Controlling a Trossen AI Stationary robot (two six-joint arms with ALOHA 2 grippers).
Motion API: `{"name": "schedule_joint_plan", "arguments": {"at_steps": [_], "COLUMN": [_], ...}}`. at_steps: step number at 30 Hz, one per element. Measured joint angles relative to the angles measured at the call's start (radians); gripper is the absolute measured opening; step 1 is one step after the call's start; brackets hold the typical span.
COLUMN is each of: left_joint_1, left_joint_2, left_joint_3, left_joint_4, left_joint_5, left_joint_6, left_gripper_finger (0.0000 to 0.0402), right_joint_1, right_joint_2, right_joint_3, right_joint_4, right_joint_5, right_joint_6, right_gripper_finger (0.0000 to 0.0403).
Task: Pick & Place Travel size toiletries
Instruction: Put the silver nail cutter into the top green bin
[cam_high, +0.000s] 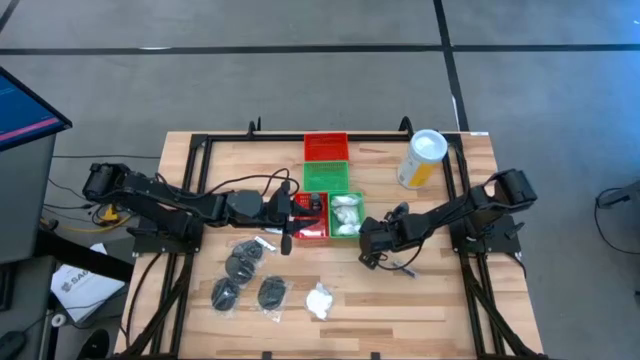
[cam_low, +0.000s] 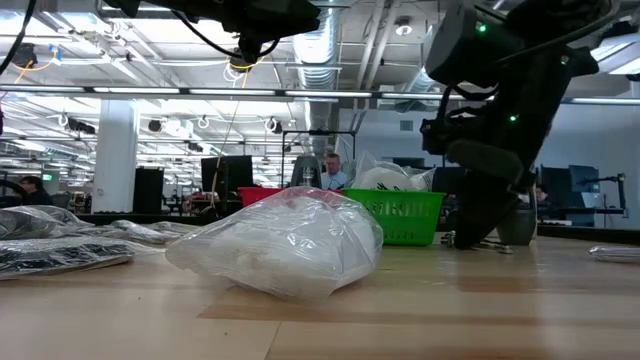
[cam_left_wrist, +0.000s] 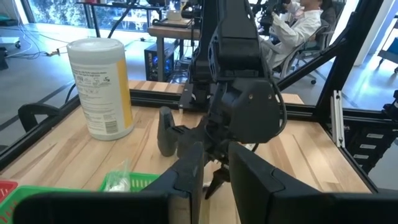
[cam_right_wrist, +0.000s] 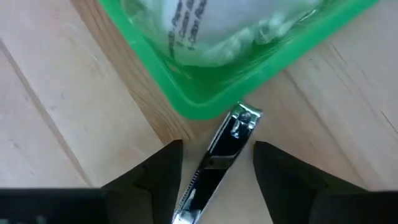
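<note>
The right gripper (cam_right_wrist: 211, 165), fingers spread, straddles a slim chrome metal nail clipper (cam_right_wrist: 217, 158) lying flat at the lower centre, just beside the green plastic tray's (cam_right_wrist: 205, 106) corner; stiff, light and likely slippery, it seems best pinched across its narrow sides.

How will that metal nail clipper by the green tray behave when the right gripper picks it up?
The nail clipper looks like rigid polished metal, so it is probably stiff but slippery. It lies flat on the wood between the right gripper's open fingers, so pinching its thin sides may let it twist. Its tip sits at the green tray, which could block sliding.
</note>
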Motion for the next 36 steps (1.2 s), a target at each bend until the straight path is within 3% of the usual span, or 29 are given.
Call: {"name": "schedule_joint_plan", "arguments": {"at_steps": [7,14,25,36], "left_joint_1": [0.0,0.0,0.0,0.0], "left_joint_2": [0.0,0.0,0.0,0.0], "left_joint_3": [0.0,0.0,0.0,0.0], "left_joint_4": [0.001,0.001,0.0,0.0], "left_joint_5": [0.0,0.001,0.004,0.003], "left_joint_6": [0.0,0.0,0.0,0.0], "left_gripper_finger": [0.0066,0.0066,0.0066,0.0066], "right_joint_1": [0.0,0.0,0.037,0.07], "right_joint_2": [-0.005,-0.006,0.001,0.0], "right_joint_3": [0.018,0.017,0.1,0.166], "right_joint_4": [-0.024,-0.047,-0.258,-0.334], "right_joint_5": [-0.008,-0.011,-0.011,0.01], "right_joint_6": [0.0,0.014,0.026,0.025], "right_gripper_finger": [0.0129,0.0036,0.0035,0.0035]}}
